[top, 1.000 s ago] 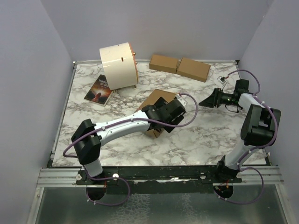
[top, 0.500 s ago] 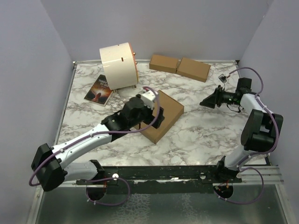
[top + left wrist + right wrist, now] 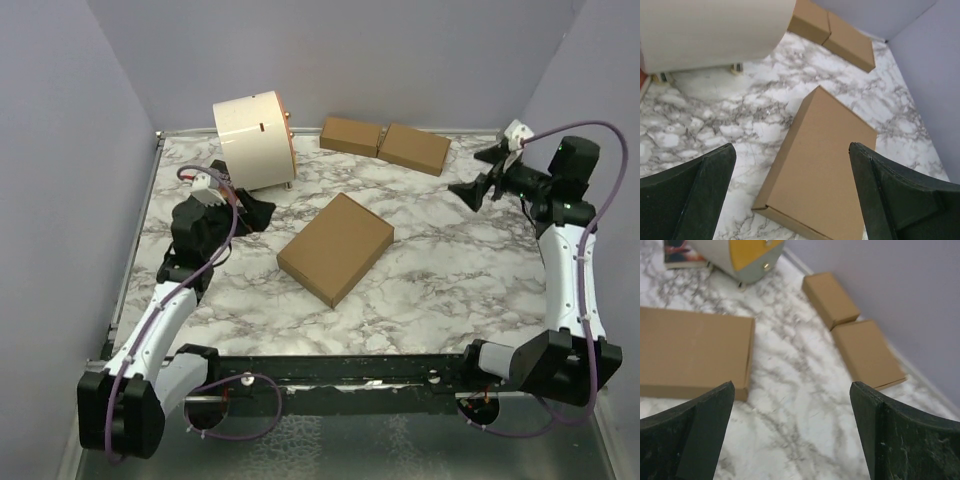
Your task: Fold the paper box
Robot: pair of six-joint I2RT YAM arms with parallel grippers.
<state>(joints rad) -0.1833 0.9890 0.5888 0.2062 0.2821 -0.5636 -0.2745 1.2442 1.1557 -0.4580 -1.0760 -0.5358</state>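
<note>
– Since the paper box [image 3: 336, 248] lies shut and flat in the middle of the table [image 3: 440, 290], why do both arms stand off?
– Folding looks finished. The left gripper [image 3: 255, 212] and right gripper [image 3: 468, 188] gape wide, holding nothing, well apart from it. Its inside is hidden; the two smaller boxes [image 3: 352, 135] behind are closed too.

Top view: you look from fixed camera high behind arm bases, down and forward across whole bench [image 3: 440, 290] to far wall. Left wrist view: sits over left edge, faces right and far, paper box [image 3: 825, 165] near, filling lower middle. Right wrist view: sits by far right corner, faces left along bench. All three share paper box and two small boxes [image 3: 867, 355] at far edge.
</note>
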